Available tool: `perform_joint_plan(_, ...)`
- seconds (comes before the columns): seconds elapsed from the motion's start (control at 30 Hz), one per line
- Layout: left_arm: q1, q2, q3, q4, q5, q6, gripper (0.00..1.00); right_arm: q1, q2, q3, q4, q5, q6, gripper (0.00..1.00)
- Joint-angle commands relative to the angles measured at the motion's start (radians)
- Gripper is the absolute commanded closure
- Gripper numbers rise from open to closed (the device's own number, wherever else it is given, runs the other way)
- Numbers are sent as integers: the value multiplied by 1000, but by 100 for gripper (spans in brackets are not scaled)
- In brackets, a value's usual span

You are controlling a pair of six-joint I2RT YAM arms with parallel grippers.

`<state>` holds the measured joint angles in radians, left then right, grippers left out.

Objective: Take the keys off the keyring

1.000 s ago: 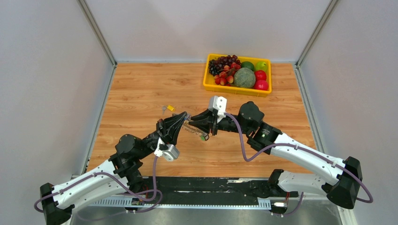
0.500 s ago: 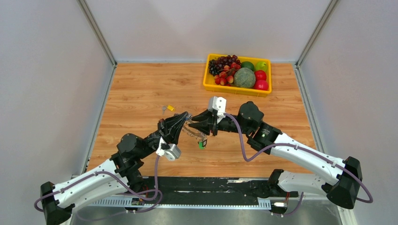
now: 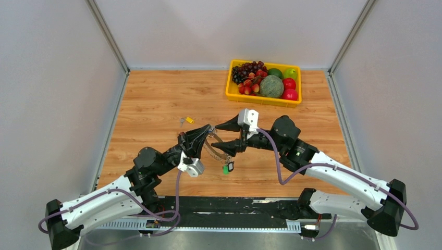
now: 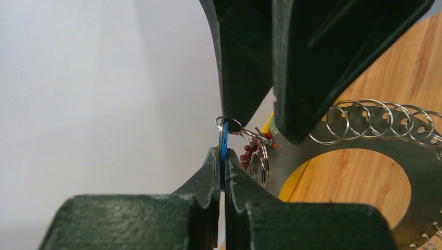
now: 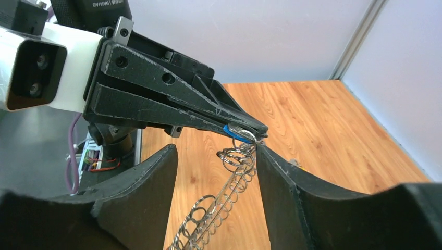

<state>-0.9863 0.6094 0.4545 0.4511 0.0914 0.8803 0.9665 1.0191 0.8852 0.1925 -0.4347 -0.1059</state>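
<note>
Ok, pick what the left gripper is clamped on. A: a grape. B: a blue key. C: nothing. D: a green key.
B: both wrist views show the left gripper shut on a blue key.

White shells over the long links of the left arm (image 3: 99,200) and the right arm (image 3: 341,176), with matte black housings at every joint and base. Strung with a thin purple cable (image 5: 68,166) looping loosely off each arm. Capped at each wrist by a small silver-white camera box (image 5: 31,73) with two dark lenses. Tipped with the left gripper (image 5: 256,131) and the right gripper (image 3: 221,139), both black, wedge-shaped, scuffed pale along the edges, fastened with round screws (image 5: 121,61) and marked with small white lettering (image 5: 107,4).
</note>
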Motion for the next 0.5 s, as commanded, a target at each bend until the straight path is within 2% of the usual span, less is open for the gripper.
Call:
perform_joint_plan(0.0, 1, -5, 35, 40, -45, 4, 100, 6, -60, -10, 73, 85, 4, 38)
perform_joint_plan(0.27, 3, 5, 41, 48, -120, 14, 100, 7, -39, 2, 65, 62, -4, 59)
perform_joint_plan(0.47, 1, 22, 40, 37, -155, 32, 100, 6, -20, 20, 51, 90, -15, 60)
